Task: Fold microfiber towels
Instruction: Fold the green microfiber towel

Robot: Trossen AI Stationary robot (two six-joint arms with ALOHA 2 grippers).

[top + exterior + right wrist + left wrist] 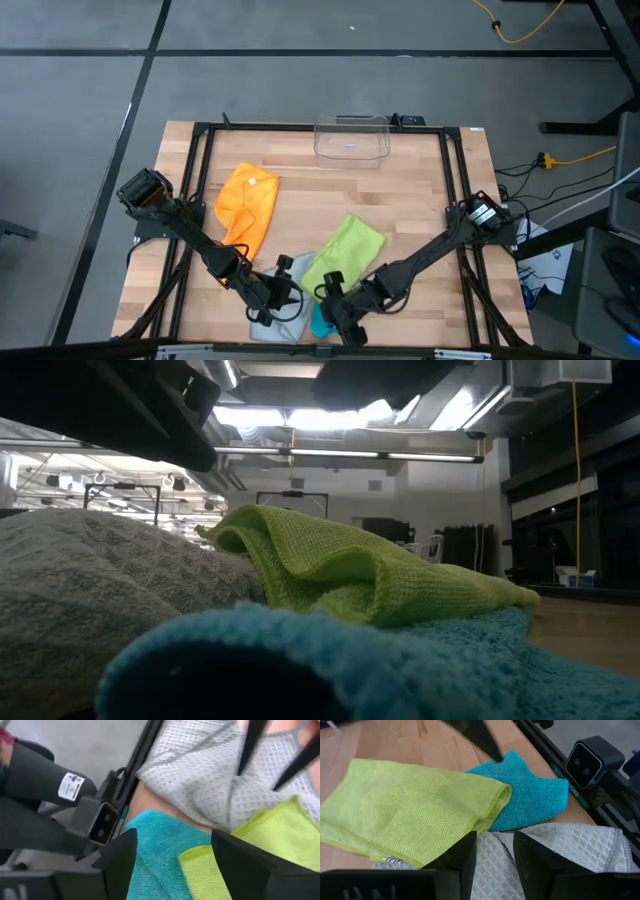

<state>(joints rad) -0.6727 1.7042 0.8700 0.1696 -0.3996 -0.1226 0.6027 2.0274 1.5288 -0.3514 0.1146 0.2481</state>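
1. A waffle-weave grey towel (560,850) is seen at the high view's lower centre, under the parted left gripper (495,855).
2. A fluffy teal towel (160,850) lies beneath the wide right gripper (172,865).
3. A ribbed lime towel (345,250) overlaps it.
4. An orange towel (248,205) is crumpled on the wooden surface (420,190), centre-left.

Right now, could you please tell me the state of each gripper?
Left gripper: open, holding nothing, over the light grey waffle-weave towel.
Right gripper: open, holding nothing, over the teal blue terry towel.

High view: overhead, straight down on the whole table (400,200). Low view: table height, close against the towels, facing the room. Both wrist views: close, and share the teal towel (530,790) and lime towel (280,827) with it.
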